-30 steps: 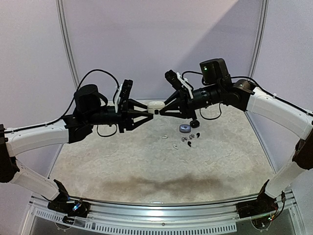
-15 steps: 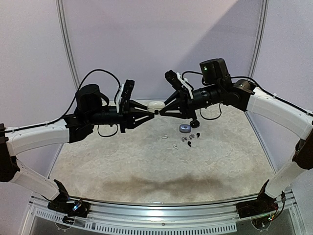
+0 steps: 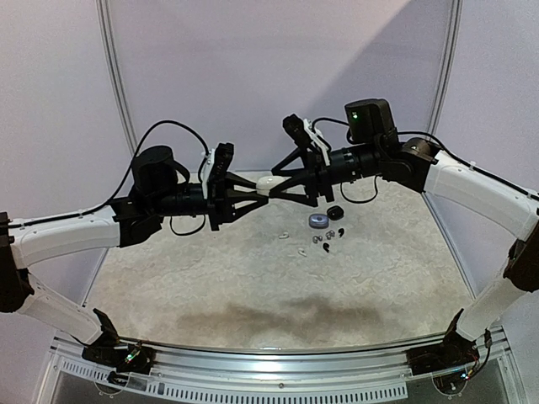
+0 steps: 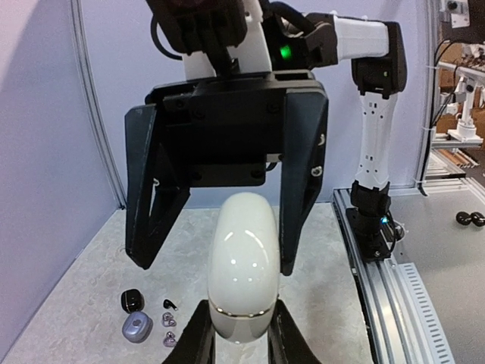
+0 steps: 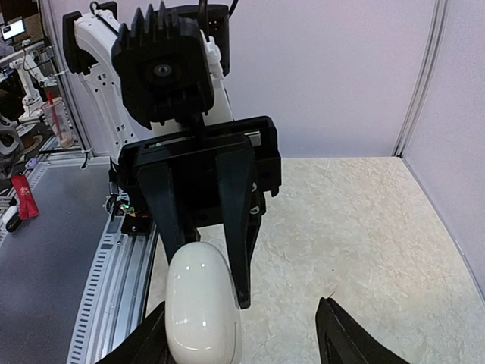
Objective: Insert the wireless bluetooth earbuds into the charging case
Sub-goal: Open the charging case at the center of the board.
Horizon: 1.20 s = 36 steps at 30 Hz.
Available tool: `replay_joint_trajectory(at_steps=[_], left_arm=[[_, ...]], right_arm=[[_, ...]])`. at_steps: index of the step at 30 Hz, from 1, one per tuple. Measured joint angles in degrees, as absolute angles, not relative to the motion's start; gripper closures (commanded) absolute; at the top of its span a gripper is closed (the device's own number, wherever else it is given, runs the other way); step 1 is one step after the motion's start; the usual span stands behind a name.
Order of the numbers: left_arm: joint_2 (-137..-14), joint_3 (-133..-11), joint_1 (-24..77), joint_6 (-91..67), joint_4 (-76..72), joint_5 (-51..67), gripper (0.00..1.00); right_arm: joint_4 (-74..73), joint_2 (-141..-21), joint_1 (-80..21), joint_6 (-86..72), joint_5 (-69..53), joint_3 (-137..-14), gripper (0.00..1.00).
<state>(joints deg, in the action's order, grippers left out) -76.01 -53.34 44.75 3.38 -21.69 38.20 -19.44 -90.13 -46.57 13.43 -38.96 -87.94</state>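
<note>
A: Jaws, quick?

B: left gripper (image 4: 241, 337) is clamped on the white case (image 4: 242, 258), pinching the end near its seam line; right gripper (image 5: 242, 334) is spread wide, one finger on each side of the case's free end, not squeezing it.

A: Earbuds?

B: earbuds (image 3: 324, 240) lie loose on the table (image 3: 253, 286), well below the raised arms; they sit just beside a round bluish case (image 3: 318, 221) and a black case (image 3: 335, 211); none in the white case, which looks shut.

A: Step in hand?

B: reads as a mid-air handover or a lid-opening; can't tell which; task looks early either way.

A: How to do it well?

B: centre the right fingers on the case's flat sides before closing; close slowly; left should hold firm until the other grip is sure; keep both wrists lined up so the case doesn't twist.

A: Materials?

B: case is glossy hard plastic, rounded like a pebble, probably slippery; fingers are matt black, tapered; earbuds are tiny, bean-shaped, white, silvery and black; table is pale and mottled like stone.
</note>
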Motion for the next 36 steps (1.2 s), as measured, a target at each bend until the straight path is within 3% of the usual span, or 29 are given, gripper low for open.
replay_joint_trajectory(at_steps=[9, 24, 36], left_arm=[[-76.0, -53.3, 44.7, 9.8, -19.5, 37.5, 1.0], [-76.0, -52.6, 44.6, 11.2, -18.7, 35.8, 1.0], [-76.0, -51.4, 44.4, 11.2, -18.5, 35.2, 1.0]], right_arm=[[-20.3, -90.1, -47.0, 12.6, -37.6, -88.0, 0.46], [-20.6, -91.1, -46.7, 8.8, -37.2, -88.0, 0.47], [-20.5, -93.5, -45.7, 5.8, -38.0, -89.9, 0.42]])
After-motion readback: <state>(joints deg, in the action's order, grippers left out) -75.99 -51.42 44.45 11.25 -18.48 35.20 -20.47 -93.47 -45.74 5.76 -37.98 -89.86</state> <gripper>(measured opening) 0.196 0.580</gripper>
